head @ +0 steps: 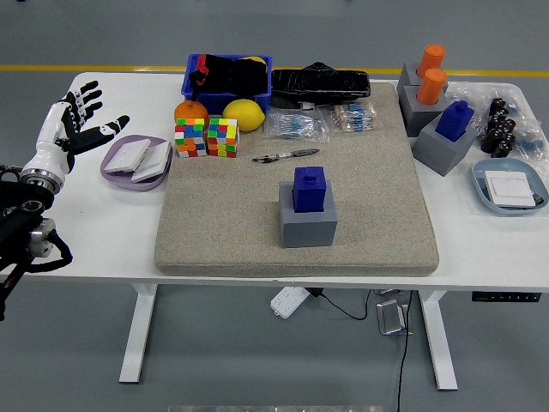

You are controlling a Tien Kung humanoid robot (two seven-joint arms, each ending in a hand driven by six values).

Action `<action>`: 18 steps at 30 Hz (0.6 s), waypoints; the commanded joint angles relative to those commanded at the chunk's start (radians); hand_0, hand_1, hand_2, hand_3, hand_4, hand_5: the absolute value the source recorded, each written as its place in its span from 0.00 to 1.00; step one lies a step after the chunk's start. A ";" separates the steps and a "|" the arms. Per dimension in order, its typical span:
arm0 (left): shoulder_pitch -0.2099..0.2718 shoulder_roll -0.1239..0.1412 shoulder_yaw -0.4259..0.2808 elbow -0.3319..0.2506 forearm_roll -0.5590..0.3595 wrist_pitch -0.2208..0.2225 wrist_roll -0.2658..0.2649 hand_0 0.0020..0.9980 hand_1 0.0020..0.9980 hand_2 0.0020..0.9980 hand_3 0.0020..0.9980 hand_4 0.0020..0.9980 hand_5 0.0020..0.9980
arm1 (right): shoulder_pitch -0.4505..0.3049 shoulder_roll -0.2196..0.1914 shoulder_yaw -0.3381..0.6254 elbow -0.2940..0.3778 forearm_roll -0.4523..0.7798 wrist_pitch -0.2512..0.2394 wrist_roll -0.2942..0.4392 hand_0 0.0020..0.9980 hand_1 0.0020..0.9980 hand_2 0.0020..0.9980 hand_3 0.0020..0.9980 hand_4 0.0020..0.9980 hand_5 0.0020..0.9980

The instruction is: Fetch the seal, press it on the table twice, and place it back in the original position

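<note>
Seal, blue plastic block (309, 188), sits untouched in its grey square holder (307, 225) mid-mat on the white table (103, 223). Left hand (73, 125) hovers far left, fingers spread, empty. Fetch step not begun; next move likely needs a long reach rightward to grasp it.

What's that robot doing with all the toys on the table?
Nothing is being held right now. The robot's left hand hovers open over the table's left end, beside the purple tray. The blue seal it is meant to fetch sits untouched in its grey holder in the middle of the grey mat. The right hand is out of sight.
</note>
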 joint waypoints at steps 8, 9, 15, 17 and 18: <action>-0.006 -0.002 0.005 0.003 -0.001 -0.001 0.001 0.95 0.88 0.90 0.88 0.87 0.09 | -0.001 0.004 0.008 0.000 -0.002 -0.001 -0.001 0.89 0.75 0.74 0.75 0.84 0.54; -0.006 -0.002 0.005 0.003 -0.001 -0.001 0.001 0.95 0.88 0.90 0.88 0.87 0.09 | -0.001 0.004 0.008 0.000 -0.002 -0.001 -0.001 0.89 0.75 0.74 0.75 0.84 0.54; -0.015 -0.002 0.010 0.001 -0.001 -0.001 0.003 0.95 0.88 0.91 0.88 0.87 0.09 | -0.003 0.001 0.007 0.000 -0.002 -0.001 0.002 0.89 0.75 0.73 0.75 0.84 0.54; -0.016 -0.002 0.010 0.000 -0.001 -0.001 0.003 0.95 0.88 0.91 0.88 0.87 0.09 | -0.002 0.000 0.006 0.000 -0.003 -0.001 0.003 0.89 0.75 0.73 0.75 0.84 0.54; -0.016 -0.002 0.010 0.000 -0.001 -0.001 0.003 0.95 0.88 0.91 0.88 0.87 0.09 | -0.002 0.000 0.006 0.000 -0.003 -0.001 0.003 0.89 0.75 0.73 0.75 0.84 0.54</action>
